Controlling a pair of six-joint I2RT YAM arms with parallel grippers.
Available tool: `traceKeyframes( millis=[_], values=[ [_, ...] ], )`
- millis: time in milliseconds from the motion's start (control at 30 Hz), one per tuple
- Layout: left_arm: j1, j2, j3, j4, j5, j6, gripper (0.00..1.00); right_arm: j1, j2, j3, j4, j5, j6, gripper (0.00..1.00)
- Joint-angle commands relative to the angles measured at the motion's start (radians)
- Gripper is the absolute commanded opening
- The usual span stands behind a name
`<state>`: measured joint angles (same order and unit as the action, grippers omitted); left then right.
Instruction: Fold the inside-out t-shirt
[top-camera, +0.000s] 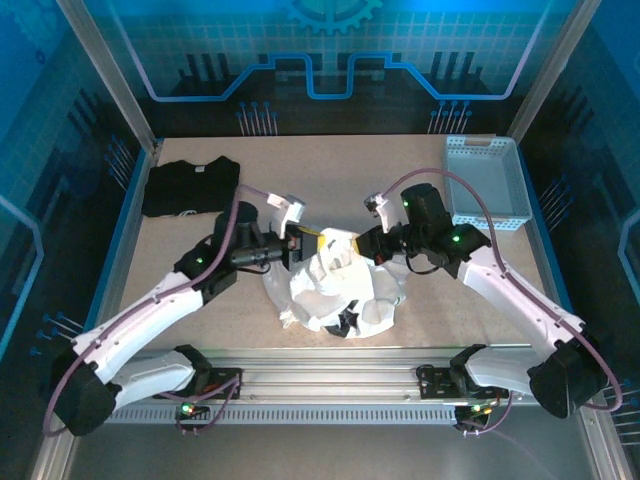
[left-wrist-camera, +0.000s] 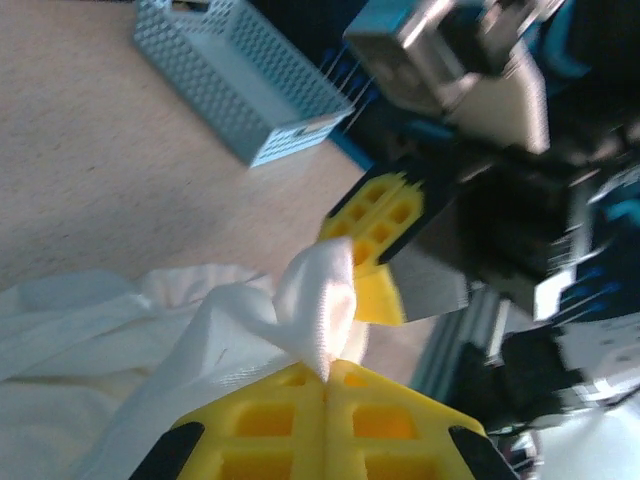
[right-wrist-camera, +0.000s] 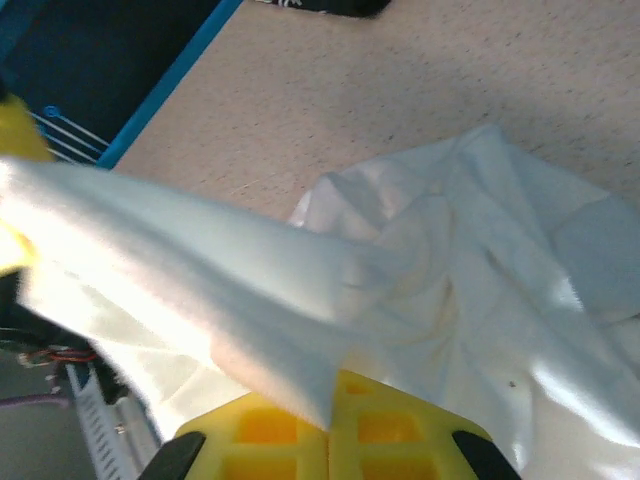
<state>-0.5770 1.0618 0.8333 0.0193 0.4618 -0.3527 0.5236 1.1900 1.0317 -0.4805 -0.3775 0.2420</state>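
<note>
The inside-out t-shirt (top-camera: 340, 290) is a white crumpled heap at the middle of the table, near the front edge. Both arms reach in over its upper part. My left gripper (top-camera: 303, 243) is shut on a pinched fold of the white fabric (left-wrist-camera: 318, 305), which sticks up from between its yellow fingers (left-wrist-camera: 250, 420). My right gripper (top-camera: 362, 243) faces it from the other side and is shut on a stretched band of the same t-shirt (right-wrist-camera: 230, 290) that runs off to the left. The right arm's yellow fingers (left-wrist-camera: 375, 215) show just beyond the pinched fold.
A black folded t-shirt (top-camera: 190, 185) lies at the back left of the table. A light blue perforated basket (top-camera: 487, 180) stands at the back right. Blue rails border the table's left and right sides, with a metal rail along the front.
</note>
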Motion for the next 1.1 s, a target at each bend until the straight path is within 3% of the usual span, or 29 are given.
traceKeyframes(
  millis=[0,167,300,367,500,667,900,1067],
  values=[
    [0.040,-0.041,-0.058,0.206,0.258,-0.212,0.00,0.048,-0.016,0.043,-0.015,0.165,-0.059,0.09],
    [0.112,-0.050,-0.112,0.393,0.308,-0.388,0.00,0.121,0.036,0.097,-0.061,0.360,-0.066,0.15],
    [0.139,-0.041,-0.114,0.388,0.282,-0.413,0.00,0.142,0.054,0.137,-0.150,0.485,-0.085,0.24],
    [0.141,-0.036,-0.102,0.340,0.256,-0.395,0.00,0.153,0.024,0.125,-0.152,0.468,-0.129,0.28],
    [0.141,-0.034,-0.079,0.240,0.204,-0.346,0.00,0.160,-0.085,0.073,-0.111,0.316,-0.221,0.36],
    [0.141,-0.030,-0.069,0.209,0.192,-0.324,0.00,0.200,-0.157,0.027,-0.033,0.165,-0.279,0.40],
    [0.141,-0.032,-0.062,0.190,0.190,-0.314,0.00,0.311,-0.070,0.022,0.101,0.071,-0.291,0.36],
    [0.141,-0.037,-0.059,0.180,0.193,-0.310,0.00,0.302,0.053,0.057,0.118,0.137,-0.243,0.28]
  ],
)
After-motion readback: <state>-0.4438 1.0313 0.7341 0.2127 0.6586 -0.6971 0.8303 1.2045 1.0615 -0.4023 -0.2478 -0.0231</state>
